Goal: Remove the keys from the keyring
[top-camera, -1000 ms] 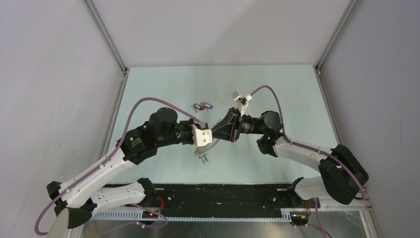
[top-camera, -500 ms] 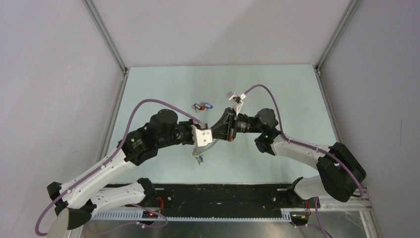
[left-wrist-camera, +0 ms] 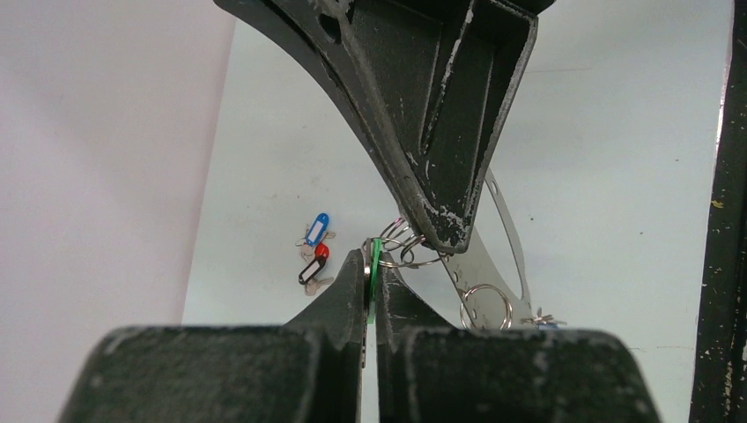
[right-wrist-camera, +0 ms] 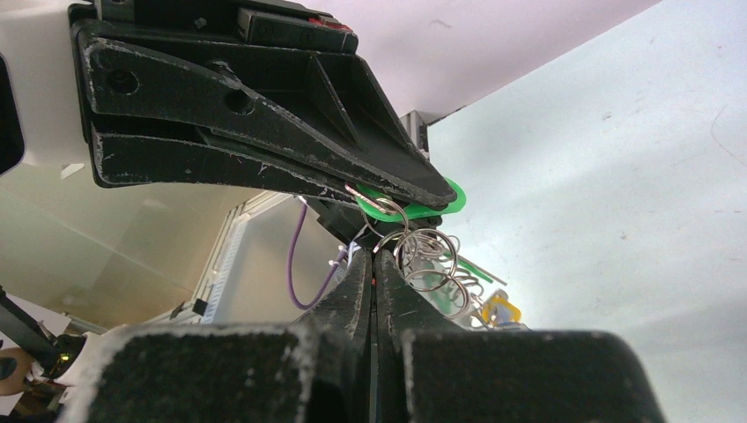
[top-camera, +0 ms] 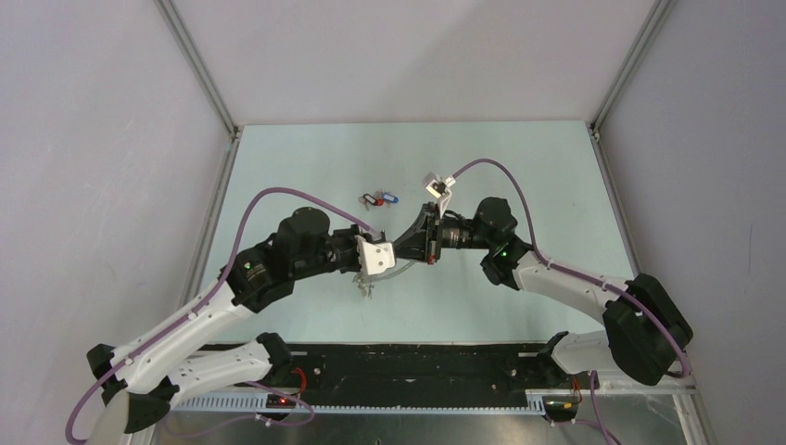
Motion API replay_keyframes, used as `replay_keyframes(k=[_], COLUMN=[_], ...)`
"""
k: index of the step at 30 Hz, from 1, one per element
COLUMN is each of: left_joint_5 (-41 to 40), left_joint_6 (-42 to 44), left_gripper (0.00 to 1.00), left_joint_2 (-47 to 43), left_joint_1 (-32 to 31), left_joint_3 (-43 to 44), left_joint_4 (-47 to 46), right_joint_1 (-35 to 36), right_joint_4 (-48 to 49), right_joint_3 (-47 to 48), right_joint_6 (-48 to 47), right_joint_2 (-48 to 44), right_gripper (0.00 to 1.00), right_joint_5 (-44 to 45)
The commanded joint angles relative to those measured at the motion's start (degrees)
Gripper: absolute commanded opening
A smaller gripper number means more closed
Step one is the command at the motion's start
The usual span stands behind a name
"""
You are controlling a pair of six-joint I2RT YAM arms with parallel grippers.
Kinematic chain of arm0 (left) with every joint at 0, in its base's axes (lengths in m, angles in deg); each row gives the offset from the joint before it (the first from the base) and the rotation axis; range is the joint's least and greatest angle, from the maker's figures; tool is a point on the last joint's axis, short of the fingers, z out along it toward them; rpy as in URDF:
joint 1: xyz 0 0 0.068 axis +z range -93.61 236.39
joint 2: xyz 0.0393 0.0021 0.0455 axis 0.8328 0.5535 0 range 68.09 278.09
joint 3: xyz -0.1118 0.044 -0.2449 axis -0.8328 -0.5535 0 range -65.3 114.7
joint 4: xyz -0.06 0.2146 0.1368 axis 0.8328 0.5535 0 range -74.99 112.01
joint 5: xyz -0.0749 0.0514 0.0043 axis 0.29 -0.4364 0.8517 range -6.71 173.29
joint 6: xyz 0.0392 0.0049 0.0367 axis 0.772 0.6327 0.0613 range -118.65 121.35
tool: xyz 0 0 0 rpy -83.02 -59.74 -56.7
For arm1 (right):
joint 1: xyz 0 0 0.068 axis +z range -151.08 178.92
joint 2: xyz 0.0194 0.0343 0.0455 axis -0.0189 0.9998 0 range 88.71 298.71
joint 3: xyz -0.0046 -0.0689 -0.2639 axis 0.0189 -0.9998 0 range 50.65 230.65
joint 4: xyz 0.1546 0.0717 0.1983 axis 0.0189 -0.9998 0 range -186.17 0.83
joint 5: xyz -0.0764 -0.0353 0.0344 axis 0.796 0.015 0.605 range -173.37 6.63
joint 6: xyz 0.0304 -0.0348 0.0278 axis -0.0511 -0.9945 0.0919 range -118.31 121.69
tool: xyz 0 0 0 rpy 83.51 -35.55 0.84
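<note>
Up off the desk (top-camera: 519,176), tip to tip between both claws. In the left claw (left-wrist-camera: 370,256), clamped fully shut: the green-headed key (right-wrist-camera: 440,201), gripped by its plastic head. In the right claw (right-wrist-camera: 374,256), likewise closed tight: the small rings (right-wrist-camera: 429,257), nipped just beside that green head. Hanging from those rings, right below and behind the right claw's tip: the keyring (left-wrist-camera: 506,233), tilted, with a yellow-headed key (right-wrist-camera: 495,310) dangling lower. Lying well apart on the desk, farther out: loose keys (left-wrist-camera: 313,256) with blue, red and black heads.
</note>
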Motion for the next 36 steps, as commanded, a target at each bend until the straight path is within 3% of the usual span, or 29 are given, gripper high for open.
replay_keyframes(k=[1, 9, 14, 18, 27, 36], left_joint_5=[-1.4, -0.6, 1.6, 2.9, 3.5, 4.9], left_joint_6=[0.3, 0.6, 1.0, 1.0, 1.0, 0.8], left_gripper=[0.0, 0.0, 0.0, 0.0, 0.0, 0.0], left_joint_2=[-3.0, -2.8, -2.4, -2.3, -2.3, -1.8], left_joint_1=[1.5, 1.5, 1.4, 1.5, 1.5, 1.4], left_joint_3=[2.4, 2.0, 1.9, 1.8, 1.4, 1.3], left_joint_4=[-15.6, -15.6, -15.5, -15.5, -15.4, -15.3], right_joint_1=[-0.3, -1.5, -0.9, 0.0, 1.0, 4.3], right_joint_4=[-9.9, -16.1, -18.0, -17.9, -15.2, -11.5], right_joint_3=[-1.2, -1.2, -1.2, -1.2, -3.7, -8.4], right_joint_6=[-2.5, -9.4, -12.9, -15.2, -20.1, -30.6], right_joint_2=[-0.7, -5.4, -7.4, -8.6, -14.0, -23.1], right_gripper=[0.0, 0.02, 0.27, 0.35, 0.39, 0.4], right_joint_5=[-5.0, -2.1, -0.2, 1.9, 9.3, 14.6])
